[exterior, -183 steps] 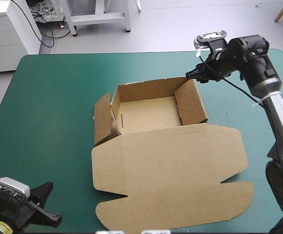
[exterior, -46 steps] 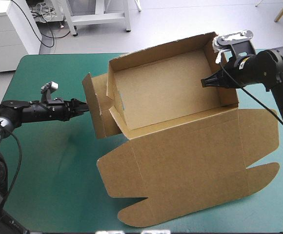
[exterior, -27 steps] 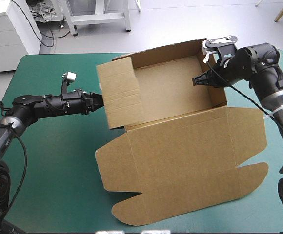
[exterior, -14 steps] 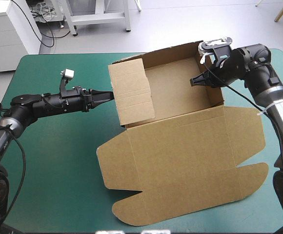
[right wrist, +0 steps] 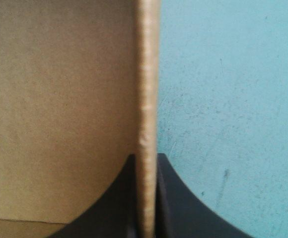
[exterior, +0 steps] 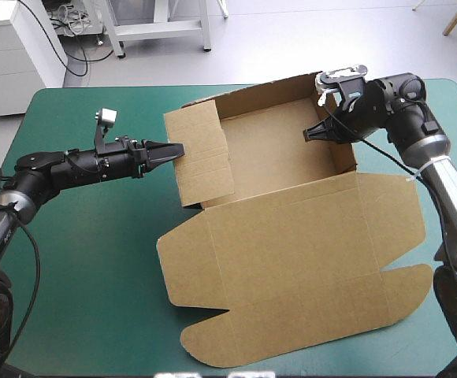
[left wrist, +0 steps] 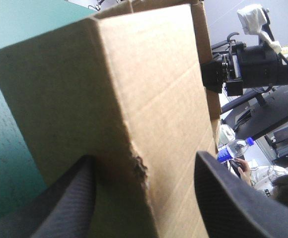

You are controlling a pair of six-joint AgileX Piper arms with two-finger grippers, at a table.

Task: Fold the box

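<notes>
High view: the brown box (exterior: 291, 244) sat right of centre on the table's teal-green cover (exterior: 79, 260), its tray tipped up on the far side with the open face toward the camera and its lid (exterior: 307, 307) spread flat toward 6 o'clock, rounded tabs reaching close to the near edge. The left gripper (exterior: 172, 149) reached in from 9 o'clock, its tips at the outer edge of the side flap (exterior: 201, 161), which stood folded in across the tray's 9 o'clock end. The right gripper (exterior: 310, 133) came from 2 o'clock and pinched the tray's right wall (exterior: 335, 126) near its top edge. Left wrist view: the left gripper (left wrist: 143, 157) stood wide open, its black fingers (left wrist: 64, 203) well apart and clamping nothing, with a creased corner of the box (left wrist: 134, 89) between them, a small frayed dent showing on the fold. Beyond the board, at 2 o'clock, the right gripper (left wrist: 214, 74) gripped the far wall, and the teal-green cover (left wrist: 10, 124) showed at 9 o'clock. Right wrist view: the right gripper (right wrist: 146, 161) was all but shut, its two black fingers pressed to either face of one upright wall edge running toward 12 o'clock; the box (right wrist: 59, 99) filled the 9 o'clock side with brown board, the teal-green cover (right wrist: 233, 99) the 3 o'clock side.
</notes>
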